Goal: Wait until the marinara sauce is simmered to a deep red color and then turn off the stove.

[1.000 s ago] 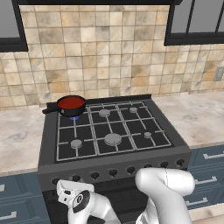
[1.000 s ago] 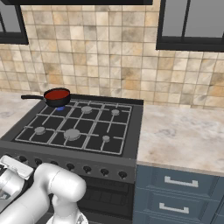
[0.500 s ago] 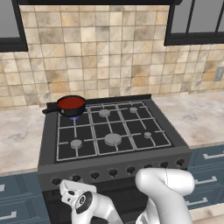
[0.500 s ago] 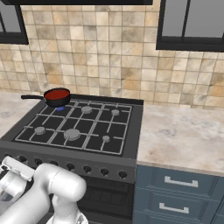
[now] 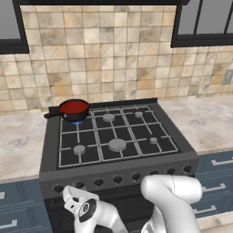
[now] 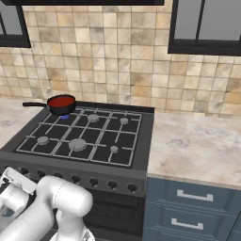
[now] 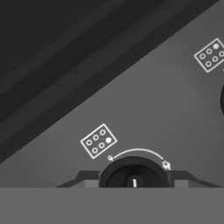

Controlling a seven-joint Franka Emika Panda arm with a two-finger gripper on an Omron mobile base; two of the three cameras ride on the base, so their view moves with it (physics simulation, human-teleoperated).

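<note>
Sauce: marinara sauce (image 5: 73, 107) appears as a deep red disc inside a small black saucepan (image 5: 75, 115), on the rear left burner; also seen in the right base view (image 6: 61, 101).
Saucepan handle: long and dark, pointing left past the edge of the grate toward the counter (image 5: 20, 143).
Flame: a trace of blue shows beneath the saucepan in both base views.
Stove: black gas stove (image 5: 113, 136) with grid grates and round grey burner caps, set between two stretches of marbled counter; a row of dark knobs runs along its front panel (image 6: 94, 181).
Arm: white arm (image 5: 170, 200) folded low in front of the stove, its hand at the left end of the front panel.
Fingers: gripper (image 7: 134, 181) close against the front panel, with a round black knob (image 7: 133, 173) lying between the two dark tips (image 7: 87, 178); the tips stand on either side of the knob, but whether they pinch it cannot be told.
Knob markings: a white arc curves over the knob, and a burner diagram (image 7: 98, 140) sits just beside it.
Surroundings: blue-grey drawers (image 6: 188, 207) under the counter, tiled wall behind.
</note>
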